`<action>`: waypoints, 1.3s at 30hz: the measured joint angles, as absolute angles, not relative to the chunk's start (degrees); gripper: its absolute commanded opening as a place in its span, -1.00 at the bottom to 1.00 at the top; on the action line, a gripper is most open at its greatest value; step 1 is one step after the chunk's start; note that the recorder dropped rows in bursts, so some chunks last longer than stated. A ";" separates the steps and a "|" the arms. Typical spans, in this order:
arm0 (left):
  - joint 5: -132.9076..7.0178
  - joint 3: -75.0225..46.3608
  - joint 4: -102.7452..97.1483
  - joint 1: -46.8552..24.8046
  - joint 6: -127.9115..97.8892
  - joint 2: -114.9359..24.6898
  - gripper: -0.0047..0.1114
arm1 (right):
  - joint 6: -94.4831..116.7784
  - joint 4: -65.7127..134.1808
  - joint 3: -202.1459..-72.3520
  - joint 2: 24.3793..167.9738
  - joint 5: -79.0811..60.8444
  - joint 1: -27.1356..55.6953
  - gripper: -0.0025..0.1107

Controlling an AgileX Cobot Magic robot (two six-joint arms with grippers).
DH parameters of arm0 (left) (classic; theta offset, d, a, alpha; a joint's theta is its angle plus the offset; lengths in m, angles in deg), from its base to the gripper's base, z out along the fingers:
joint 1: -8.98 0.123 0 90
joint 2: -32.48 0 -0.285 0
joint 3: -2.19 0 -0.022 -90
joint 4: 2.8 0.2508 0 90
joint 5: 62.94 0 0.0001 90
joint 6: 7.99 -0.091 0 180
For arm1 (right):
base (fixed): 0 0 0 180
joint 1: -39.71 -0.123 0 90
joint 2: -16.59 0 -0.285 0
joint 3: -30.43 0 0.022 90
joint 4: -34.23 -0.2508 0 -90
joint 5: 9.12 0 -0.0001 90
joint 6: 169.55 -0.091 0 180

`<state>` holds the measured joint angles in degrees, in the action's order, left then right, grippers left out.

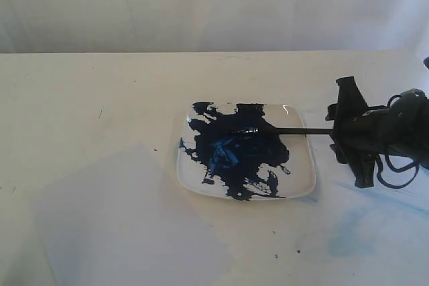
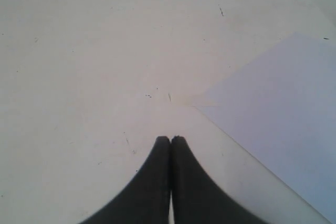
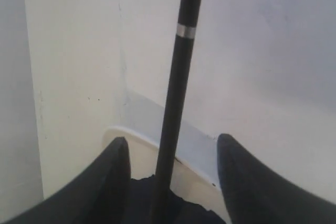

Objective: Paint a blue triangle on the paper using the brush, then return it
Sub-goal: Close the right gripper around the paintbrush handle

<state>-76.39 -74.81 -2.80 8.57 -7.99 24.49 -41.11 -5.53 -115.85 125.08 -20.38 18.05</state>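
Observation:
The brush [image 1: 288,130] lies across the white plate [image 1: 305,165], its bristles in the dark-blue paint blotch [image 1: 241,155] and its black handle sticking out past the right rim. My right gripper [image 1: 333,132] is at the handle's end, open. In the right wrist view the handle [image 3: 178,77] runs between the spread fingers [image 3: 118,161] of the gripper [image 3: 172,149], clear of both. The paper [image 1: 127,226] lies at the front left and looks blank; the blue triangle is not in view. My left gripper [image 2: 170,140] is shut on nothing above bare table, beside the paper's edge [image 2: 283,108].
Pale blue smears [image 1: 348,232] stain the cream table [image 1: 100,98] at the front right, below my right arm. A white wall runs behind the table's far edge. The plate's rim [image 3: 136,136] shows between my right fingers.

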 measured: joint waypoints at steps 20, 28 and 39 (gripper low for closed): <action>-76.39 -74.81 -2.80 8.57 -7.99 24.49 -0.92 | -43.15 -5.17 -119.89 132.43 -22.97 18.05 -0.10; -76.39 -74.81 -2.80 8.57 -7.99 24.49 -0.92 | -43.81 -4.78 -122.63 134.64 -22.61 17.40 -0.10; -76.39 -74.81 -2.80 8.57 -7.99 24.49 -0.92 | -43.98 -4.58 -123.03 134.76 -23.43 17.04 -0.32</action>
